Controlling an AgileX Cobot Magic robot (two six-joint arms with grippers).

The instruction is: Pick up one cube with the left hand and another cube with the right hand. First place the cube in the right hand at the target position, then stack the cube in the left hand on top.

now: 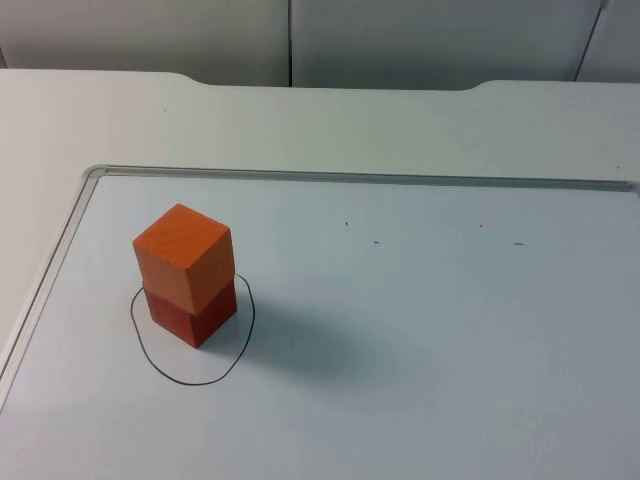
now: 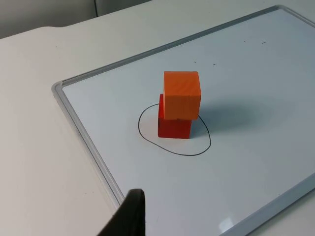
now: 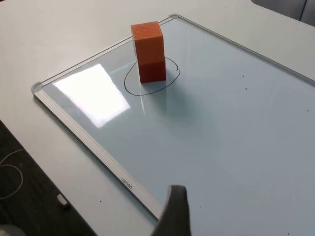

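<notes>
Orange cube (image 1: 183,255) sits on red cube (image 1: 191,312), top one twisted a bit off square, both inside the hand-drawn circle (image 1: 192,378) on the whiteboard (image 1: 430,330), near its left edge. Left gripper fingertip (image 2: 129,216) and right gripper fingertip (image 3: 173,211) hang well apart from the stack; can't tell if either gripper is open or closed.
</notes>
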